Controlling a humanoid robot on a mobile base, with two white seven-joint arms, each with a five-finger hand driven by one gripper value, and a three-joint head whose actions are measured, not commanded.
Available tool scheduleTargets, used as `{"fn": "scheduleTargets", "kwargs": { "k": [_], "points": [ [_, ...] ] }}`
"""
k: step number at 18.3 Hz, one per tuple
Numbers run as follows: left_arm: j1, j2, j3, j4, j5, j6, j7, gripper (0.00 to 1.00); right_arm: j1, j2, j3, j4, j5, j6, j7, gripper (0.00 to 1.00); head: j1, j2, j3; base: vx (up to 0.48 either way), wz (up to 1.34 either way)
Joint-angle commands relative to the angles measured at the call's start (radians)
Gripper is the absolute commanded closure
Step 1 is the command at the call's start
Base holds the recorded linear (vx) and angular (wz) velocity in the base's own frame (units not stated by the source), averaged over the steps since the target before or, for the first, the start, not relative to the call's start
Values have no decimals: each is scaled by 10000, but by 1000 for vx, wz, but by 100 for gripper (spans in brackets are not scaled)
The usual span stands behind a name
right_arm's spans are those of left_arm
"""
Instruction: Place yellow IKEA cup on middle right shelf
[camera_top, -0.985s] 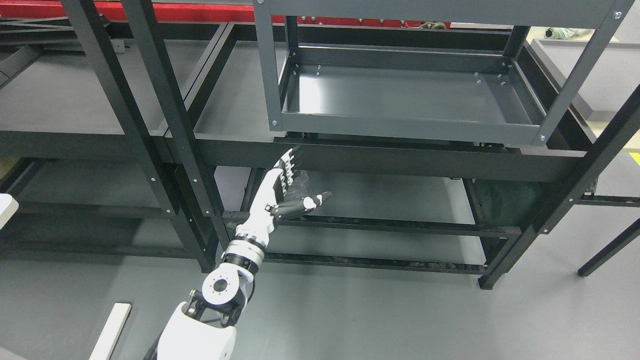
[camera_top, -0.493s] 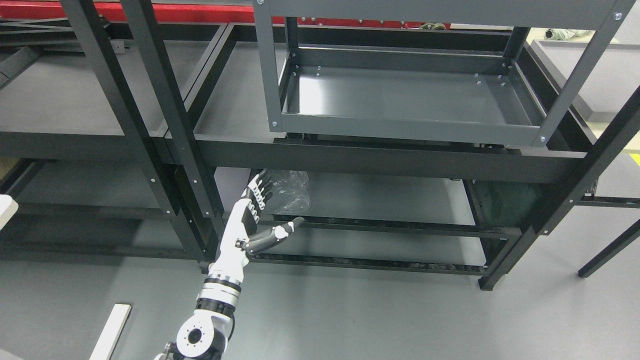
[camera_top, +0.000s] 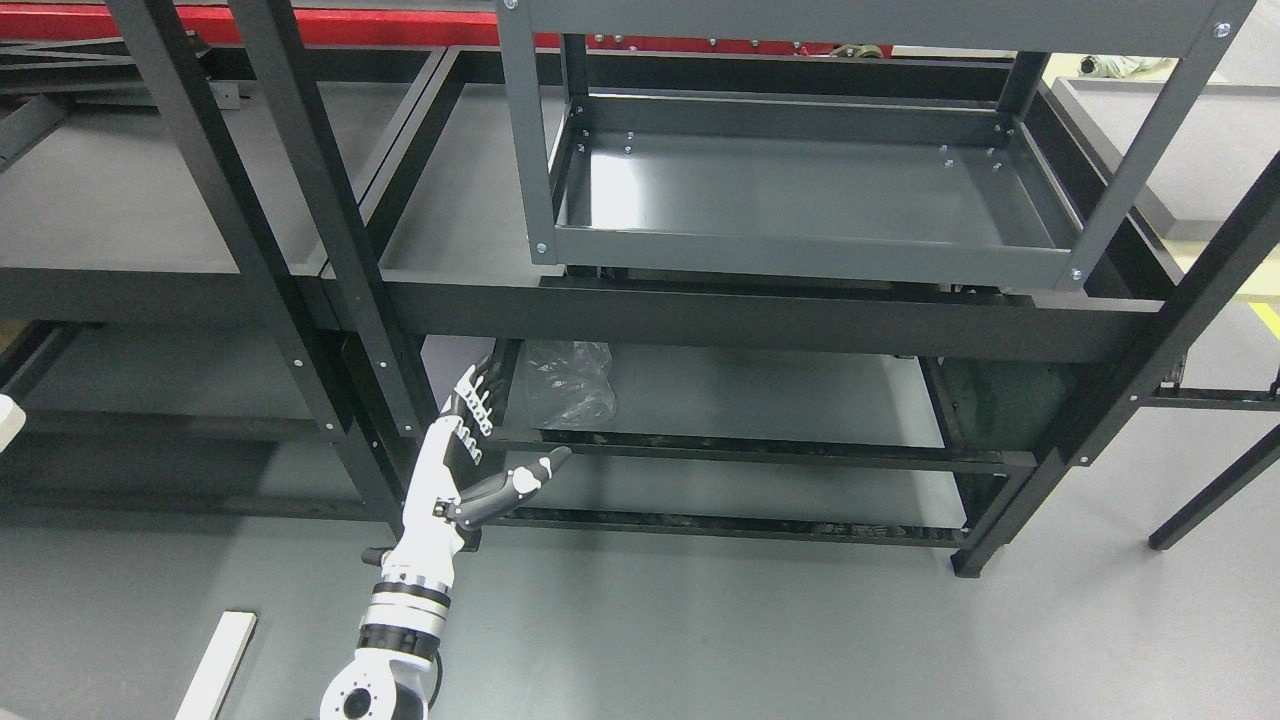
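1. Grey workshop floor all around, with a big black metal rack filling most of the head view. A red beam runs along the very top behind it.
2. Sitting up on the rack's middle level is a smaller grey shelf unit with a shallow tray-like shelf. That tray looks bare.
3. Down on the rack's lower shelf there's a crumpled clear plastic bag, tucked just behind the front rail. It's the only loose thing on the shelves as far as the view shows.
4. A white strip or board lies on the floor at the lower left, and a black table leg pokes in at the right edge.
5. The yellow IKEA cup isn't anywhere in view, neither on a shelf nor in the hand.
6. The left hand comes up from the bottom edge left of middle, forearm tilted up and a bit to the right. It sits in front of the rack's lower level, just left of the plastic bag and beside a black upright.
7. The hand holds nothing: fingers stretched out straight and pointing up, thumb sticking out to the right.
8. The right arm doesn't show.
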Motion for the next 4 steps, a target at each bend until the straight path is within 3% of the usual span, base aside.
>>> {"fn": "scheduleTargets", "kwargs": {
  "k": [1, 4],
  "points": [
    [267, 175, 451, -602, -4, -5, -8, 1, 138, -175, 169, 1, -245, 3, -3, 1, 0, 0, 0, 0, -18],
    [283, 175, 498, -602, -4, -5, -8, 1, 138, -175, 169, 1, -245, 3, -3, 1, 0, 0, 0, 5, -10]
  ]
}}
